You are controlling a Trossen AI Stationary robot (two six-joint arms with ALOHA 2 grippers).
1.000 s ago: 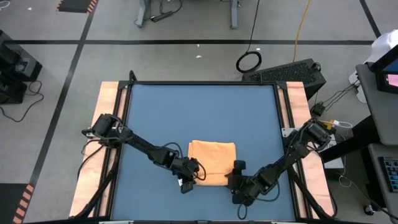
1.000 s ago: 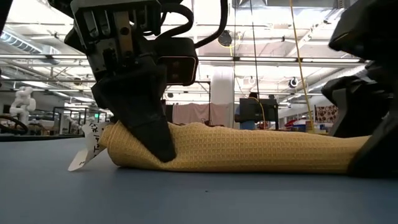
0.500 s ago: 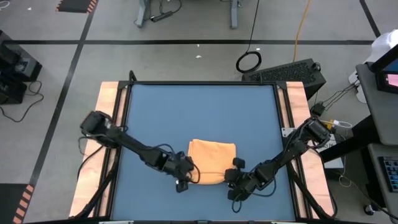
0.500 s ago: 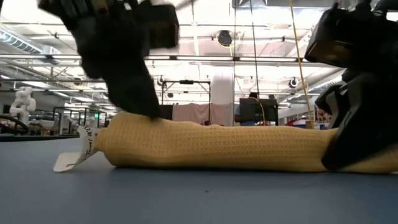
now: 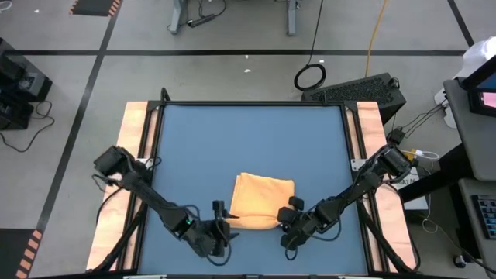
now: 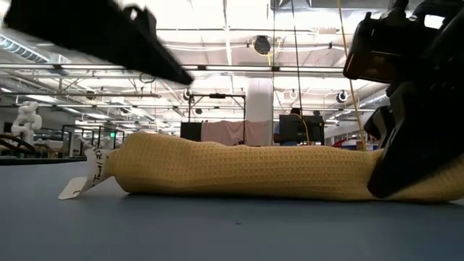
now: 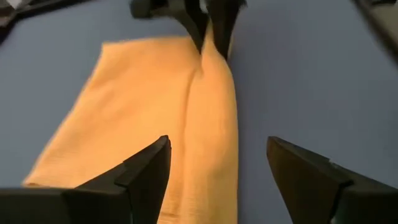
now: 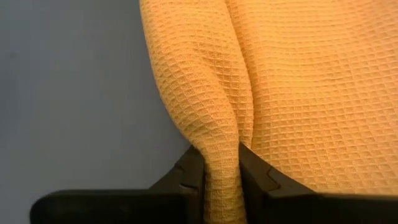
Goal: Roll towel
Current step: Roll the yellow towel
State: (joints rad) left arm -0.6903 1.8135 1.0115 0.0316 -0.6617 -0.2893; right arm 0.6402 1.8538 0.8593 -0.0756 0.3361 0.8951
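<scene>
Towel (image 5: 262, 200) lying on the near middle of the table (image 5: 248, 139), folded flat over most of its area, with a rolled or doubled ridge along the near edge and a small white tag (image 6: 85, 176) sticking out at one end. Pinched at the ridge's right end by the right gripper (image 5: 288, 219), fingers (image 8: 193, 173) closed narrowly on a fold of cloth squeezed between them. Left gripper (image 5: 220, 229) just off the ridge's left end, near the table's front edge, jaws spread wide with nothing between them, aimed along the towel. Judged as early in the rolling: first turn started at the near edge, bulk of the cloth flat beyond it and not yet wound. Left to do, by the look of it: a grip on the left end too, then rolling the ridge away across the flat part, kept even at both ends.
</scene>
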